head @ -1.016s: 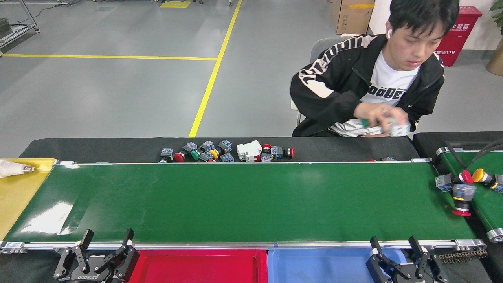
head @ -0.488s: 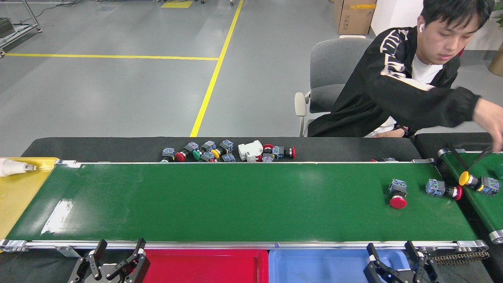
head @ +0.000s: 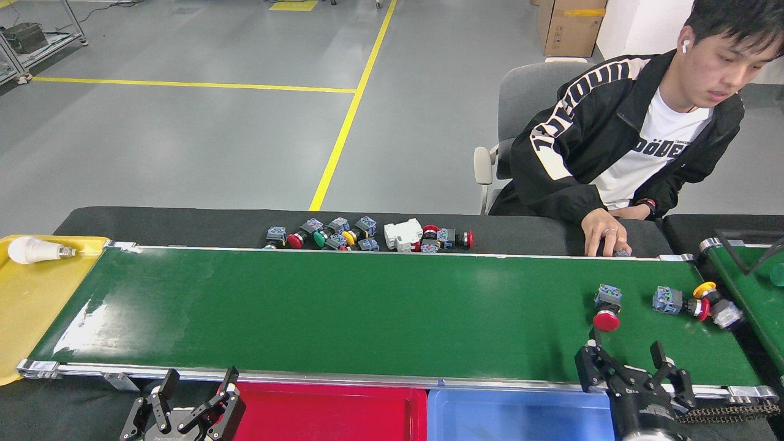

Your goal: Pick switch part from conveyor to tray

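**Pick not yet made; nearest switch part just ahead of your right gripper**

Right gripper [head: 631, 362]: jaws spread, nothing between them; it sits over the near edge of the conveyor [head: 343, 312], just short of the red-capped switch part [head: 606, 309]; the part lies on the belt, cap toward you, blue-grey body behind it, apart from the fingers.

Left gripper [head: 195, 401]: jaws spread too, empty, parked low beside the red tray [head: 324, 413]; well apart from any part.

Progress, as I judge it: you are at the approach, no grasp made; what shows of the red tray and the blue tray [head: 520, 416] is bare, so as far as can be seen the carrying and dropping are all still to do; the task does not say which tray takes the part.

Farther out on the belt: a second red-capped switch [head: 677, 302] and a yellow-capped switch [head: 713, 300] lie close together at the right end; near the first part but not touching it, so the grab looks unobstructed.

Beyond the far rail: a row of spare switches [head: 367, 234] on the black table; a person's hand [head: 603, 236] rests at the belt's far edge, clear of your target; watch it if it reaches in.

Left end: a yellow tray [head: 24, 300] with a light bulb [head: 37, 250] in it.
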